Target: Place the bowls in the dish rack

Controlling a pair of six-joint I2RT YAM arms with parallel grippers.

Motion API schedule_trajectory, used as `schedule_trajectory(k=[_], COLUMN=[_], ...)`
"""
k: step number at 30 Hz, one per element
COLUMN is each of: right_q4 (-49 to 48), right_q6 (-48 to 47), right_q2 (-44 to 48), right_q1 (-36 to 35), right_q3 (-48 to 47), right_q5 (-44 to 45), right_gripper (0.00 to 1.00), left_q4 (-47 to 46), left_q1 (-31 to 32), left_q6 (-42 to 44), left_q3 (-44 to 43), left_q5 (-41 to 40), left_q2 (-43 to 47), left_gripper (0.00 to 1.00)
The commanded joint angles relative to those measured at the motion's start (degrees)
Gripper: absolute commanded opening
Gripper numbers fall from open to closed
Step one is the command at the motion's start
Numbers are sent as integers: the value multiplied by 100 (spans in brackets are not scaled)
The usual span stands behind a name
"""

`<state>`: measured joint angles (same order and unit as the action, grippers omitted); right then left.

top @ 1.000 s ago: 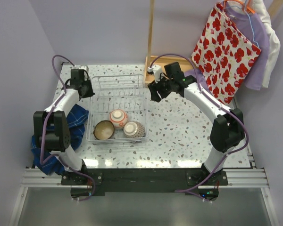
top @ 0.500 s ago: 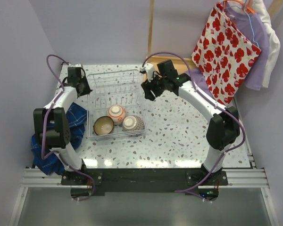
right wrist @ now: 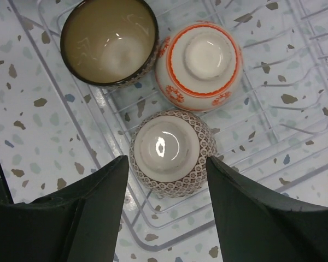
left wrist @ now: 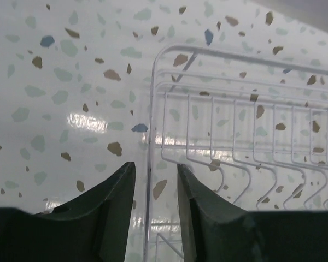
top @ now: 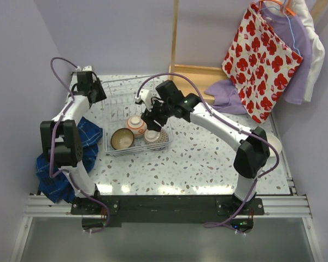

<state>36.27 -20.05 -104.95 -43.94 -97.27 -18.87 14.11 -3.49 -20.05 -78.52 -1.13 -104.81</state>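
The clear dish rack (top: 153, 103) lies left of centre on the speckled table. In its near end are three bowls: a brown glazed one (top: 121, 138) upright, a red/orange patterned one (top: 136, 123) upside down, and a brown net-patterned one (top: 153, 136) upside down. My right gripper (top: 153, 115) hangs open over them. In the right wrist view it (right wrist: 167, 161) straddles the net-patterned bowl (right wrist: 172, 150) from above, without touching. My left gripper (top: 90, 87) is at the rack's far-left corner. In the left wrist view it (left wrist: 156, 166) is partly open around the rack's rim (left wrist: 148, 136). The other bowls are out of view.
A shallow wooden box (top: 194, 76) and a purple cloth (top: 229, 93) lie at the back right. A red-flowered bag (top: 262, 54) hangs above them. A blue cloth (top: 85, 143) lies left of the rack. An upright wooden post (top: 175, 33) stands behind.
The rack with its bowls has slid away from the arm bases, along with my left gripper. My right gripper has swung left from the rack's far-right corner to above the bowls.
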Motion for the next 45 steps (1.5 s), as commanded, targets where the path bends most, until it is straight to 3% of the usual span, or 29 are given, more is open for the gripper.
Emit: schedule_trajectory(k=[1,5,8,12,16,18,21,24,37,45], right_q4=[257,486,512,285,144,117,152,64,-15,38], right_q6=[-130,-87,500,1318,1496,1670,1619,1566,1680,1654], right_q2=[395,712,1011,1318,1433,1451,1486,1634,2505,2795], right_q1=[9,79,420,1142,1511,1643,1687,1705,2082,2285], right_q3=[-37,-134,-108,348,586,596,587,770,1738,2002], right_q5=[409,972,1280,1868,1905,2002,1896,1975,1896,1756], right_gripper=[63,65,66,73,77,81,83,86,88,88], left_q4=[-928,-796,-454,958,1595,1612,1622,1297,1164,1138], left_q1=[-64,-73,-21,251,1066,1332,1841,1887,1966,2168], left_q6=[589,1441,2240,3093,3227,2782,2050,1479,1285,1364], left_q3=[-23,371,951,1365,2084,2253,2516,2823,2912,2860], left_q5=[341,568,1516,2397,2267,2038,1897,2010,1958,1423], left_q2=[908,1813,2806,3773,4241,4364,4286,4215,3486,3152], left_gripper=[45,50,51,54,54,54,54,54,53,53])
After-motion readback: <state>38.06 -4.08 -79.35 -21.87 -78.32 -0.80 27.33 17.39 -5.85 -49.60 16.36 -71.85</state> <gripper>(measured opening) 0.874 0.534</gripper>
